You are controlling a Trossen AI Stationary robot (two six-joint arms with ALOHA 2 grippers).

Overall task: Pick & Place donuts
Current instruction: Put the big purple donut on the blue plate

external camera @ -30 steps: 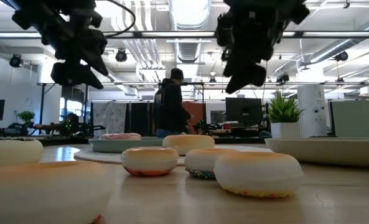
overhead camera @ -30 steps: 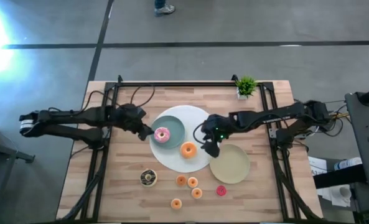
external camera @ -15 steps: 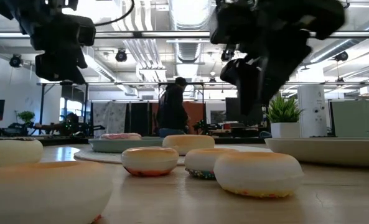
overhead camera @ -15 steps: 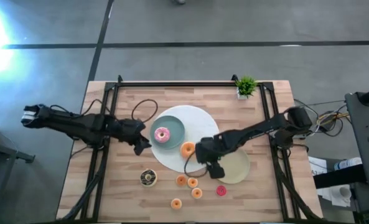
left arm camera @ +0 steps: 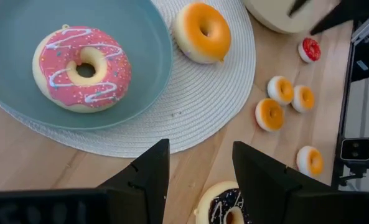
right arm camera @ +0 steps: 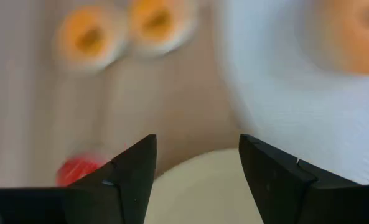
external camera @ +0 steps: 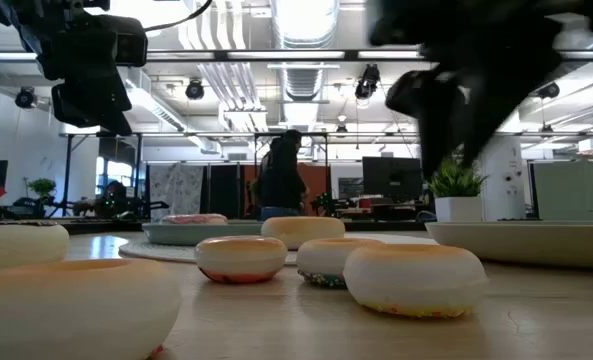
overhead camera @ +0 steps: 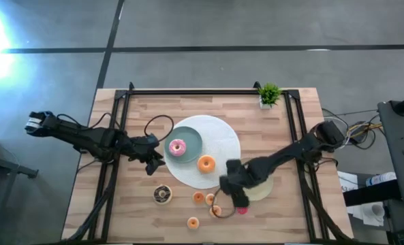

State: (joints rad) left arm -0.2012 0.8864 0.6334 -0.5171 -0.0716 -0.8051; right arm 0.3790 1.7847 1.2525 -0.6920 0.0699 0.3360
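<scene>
A pink-glazed donut (overhead camera: 177, 148) (left arm camera: 84, 60) lies in the teal plate (overhead camera: 192, 139). A larger orange donut (overhead camera: 206, 163) (left arm camera: 201, 31) sits on the round white mat (overhead camera: 222, 136). A chocolate donut (overhead camera: 163, 194), several small orange donuts (overhead camera: 210, 199) (right arm camera: 88, 38) and a red one (overhead camera: 242, 209) (right arm camera: 78, 169) lie on the wood near the table's near edge. My right gripper (overhead camera: 237, 199) (right arm camera: 196, 168) hangs open over the beige plate's edge, between the small orange donuts and the red one. My left gripper (overhead camera: 152, 163) (left arm camera: 200, 180) is open, left of the teal plate, touching nothing.
The beige plate (overhead camera: 261, 182) (right arm camera: 203, 186) lies right of the mat, partly under my right arm. A small potted plant (overhead camera: 269, 94) stands at the far right corner. A black frame (overhead camera: 208, 91) runs along the table's far edge and sides. A person (external camera: 276, 175) stands in the room beyond.
My right gripper has swept from beside the large orange donut toward the table's near edge and now hangs by the small donuts and the red one. My left gripper has drawn back a little from the teal plate toward the near edge. No donut has moved.
</scene>
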